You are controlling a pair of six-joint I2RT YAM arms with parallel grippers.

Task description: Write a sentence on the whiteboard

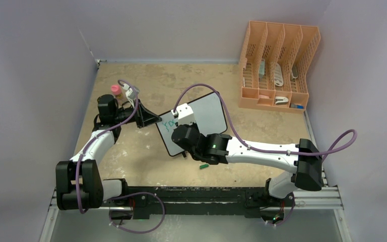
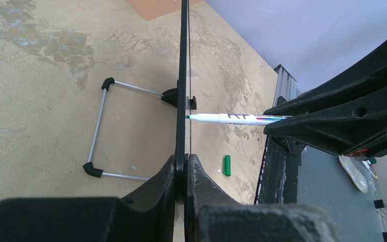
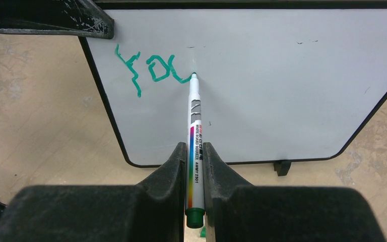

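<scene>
slim white marker (image 3: 195, 121) touches smooth round-cornered whiteboard (image 3: 292, 91) beside teal lettering (image 3: 149, 70).

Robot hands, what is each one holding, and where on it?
The right gripper pinches the marker by the back half of its barrel. The left gripper clamps the whiteboard by its edge, near a corner.

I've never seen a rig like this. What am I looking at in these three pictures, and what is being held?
Two robot arms are bolted at the near edge of a table. One picture looks down from above; the other two come from wrist cameras. The left claw is shut on the edge of the whiteboard, steadying it. The right claw is shut on a marker, its tip touching the board beside a few green letters. On the table are a green cap and, far right, an orange file rack.
</scene>
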